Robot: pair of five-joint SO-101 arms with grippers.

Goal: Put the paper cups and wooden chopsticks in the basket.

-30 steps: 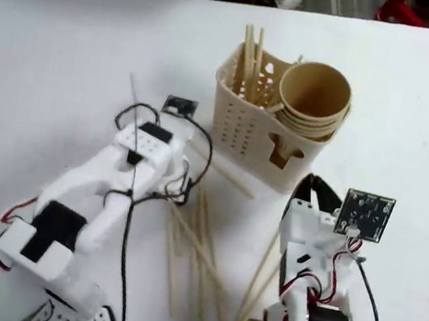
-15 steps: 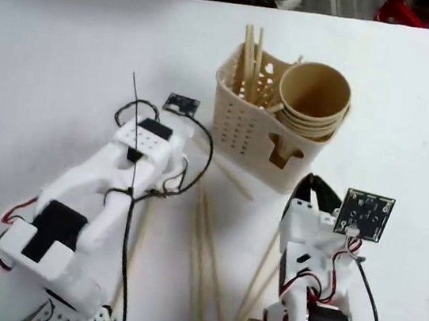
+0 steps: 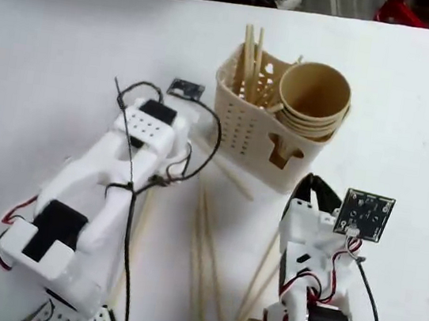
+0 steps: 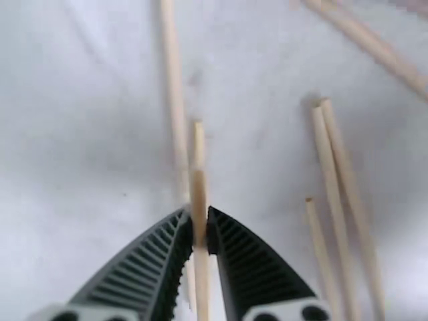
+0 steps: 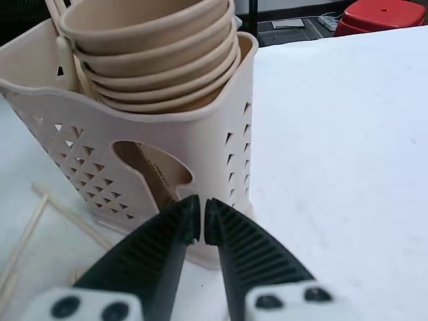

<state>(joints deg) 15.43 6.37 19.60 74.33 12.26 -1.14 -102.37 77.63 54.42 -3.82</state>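
1. One wooden chopstick (image 4: 198, 184) was clamped between the jaws of the left gripper (image 4: 198, 231), its tip reaching beyond them over bare white table (image 4: 67, 100).
2. Several loose chopsticks (image 4: 336, 174) lay ahead and beside that gripper, apart from it.
3. Right gripper (image 5: 200, 219) was closed on nothing, with the basket (image 5: 214, 127) wall directly ahead, stacked paper cups (image 5: 154, 53) inside it and open table alongside.

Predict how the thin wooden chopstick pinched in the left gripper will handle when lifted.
The thin wooden chopstick looks straight, so probably stiff. The left gripper pinches only a narrow strip, so it may pivot. Slim and likely light, it could roll if released.
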